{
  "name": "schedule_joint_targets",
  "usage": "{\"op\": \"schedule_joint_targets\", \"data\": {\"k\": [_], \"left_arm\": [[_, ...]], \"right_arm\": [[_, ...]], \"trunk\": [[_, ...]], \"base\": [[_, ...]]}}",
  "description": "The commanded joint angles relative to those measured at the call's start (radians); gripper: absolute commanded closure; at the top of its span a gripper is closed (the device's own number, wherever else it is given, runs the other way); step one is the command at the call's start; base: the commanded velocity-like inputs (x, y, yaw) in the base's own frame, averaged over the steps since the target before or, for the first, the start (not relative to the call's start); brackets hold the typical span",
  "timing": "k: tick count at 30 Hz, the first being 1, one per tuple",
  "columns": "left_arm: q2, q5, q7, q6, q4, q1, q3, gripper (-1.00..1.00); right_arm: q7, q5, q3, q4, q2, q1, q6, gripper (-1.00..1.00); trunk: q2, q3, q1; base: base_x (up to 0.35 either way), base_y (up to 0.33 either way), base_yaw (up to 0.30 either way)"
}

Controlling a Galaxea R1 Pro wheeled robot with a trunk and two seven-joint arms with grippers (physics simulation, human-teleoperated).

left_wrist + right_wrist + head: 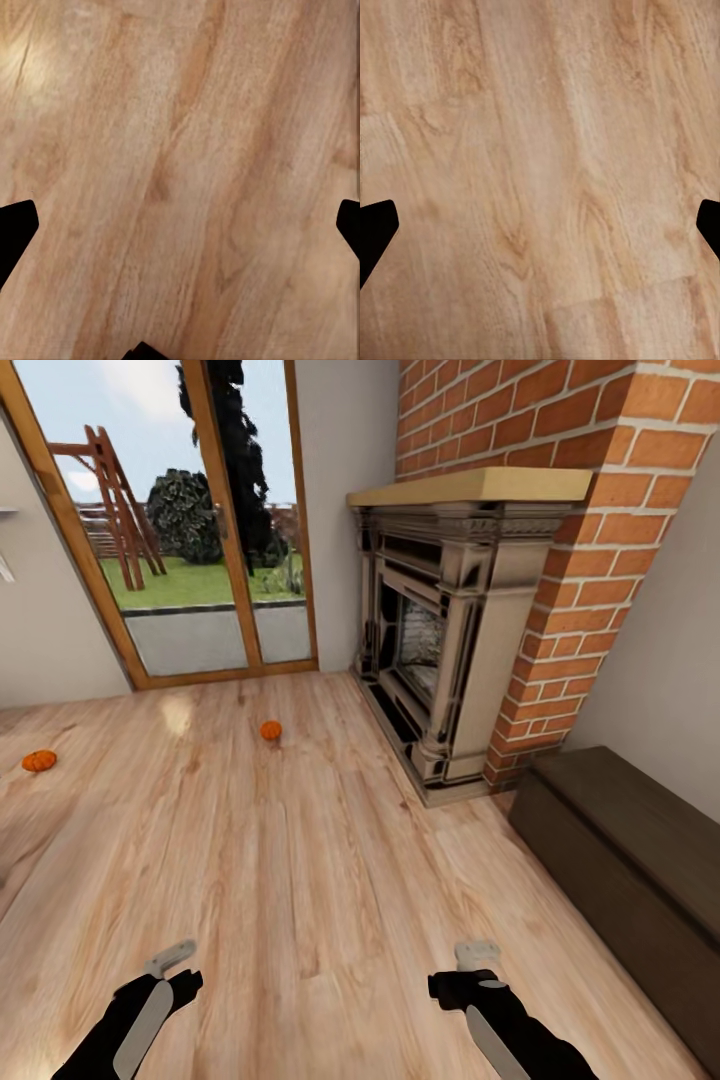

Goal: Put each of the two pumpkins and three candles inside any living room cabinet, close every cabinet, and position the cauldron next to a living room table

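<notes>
Nearest the head camera, both arms reach forward over the wooden floor (pixel 300 860): the left gripper (pixel 172 958) at the near left and the right gripper (pixel 476 956) at the near right, well apart from each other and neither holding anything. From the left wrist camera, the left gripper (pixel 180 217) has its two dark fingertips (pixel 15 225) at opposite edges of the picture with bare planks between them, so its claw is spread wide; the right wrist camera gives the same for the right gripper (pixel 540 221), its fingertips (pixel 375 225) far apart over bare floor (pixel 540 150). Farther off, two pumpkins lie on the floor, apart from each other: one pumpkin (pixel 270 730) near the middle, ahead of the glass doors (pixel 200 520), and the other pumpkin (pixel 39 761) at the far left edge. Both are small, orange and well beyond the grippers. At the right, the cabinet (pixel 630 870), a long low dark brown unit, stands against the right wall, its visible front flat and closed. Just beyond its far end rises a brick chimney (pixel 560 460) with an ornate fireplace (pixel 450 630) under a pale wooden mantel (pixel 480 485). Through the glass doors, a lawn, dark bushes and a wooden frame show outside.
</notes>
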Motion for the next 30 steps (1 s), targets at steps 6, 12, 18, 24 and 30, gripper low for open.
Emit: {"op": "schedule_joint_targets", "data": {"k": [6,12,18,24,30], "left_arm": [[0.0,0.01,0.008,0.002,-0.002,0.0,0.0,-1.0],[0.0,0.01,0.008,0.002,-0.002,0.0,0.001,-1.0],[0.0,0.01,0.008,0.002,-0.002,0.0,0.0,-1.0],[0.0,0.009,0.008,0.002,-0.002,0.0,-0.001,-1.0],[0.0,0.009,0.008,0.002,-0.002,0.0,-0.003,-1.0]], "right_arm": [[-0.01,-0.011,0.005,-0.002,-0.001,-0.001,0.002,-1.0],[-0.01,-0.011,0.005,-0.002,-0.001,-0.001,0.002,-1.0],[-0.01,-0.011,0.005,-0.002,-0.001,-0.001,0.002,-1.0],[-0.009,-0.012,0.005,-0.002,-0.001,-0.001,0.002,-1.0],[-0.003,-0.011,0.005,-0.002,-0.001,-0.001,0.002,-1.0]], "trunk": [[0.0,-0.001,0.001],[0.0,-0.001,0.001],[0.0,-0.001,0.001],[0.0,-0.001,0.001],[0.0,-0.001,0.001]], "base": [[0.323,0.11,0.0],[0.307,0.153,0.0],[0.29,0.18,0.0],[0.283,0.185,0.0],[0.149,0.247,0.0]]}}
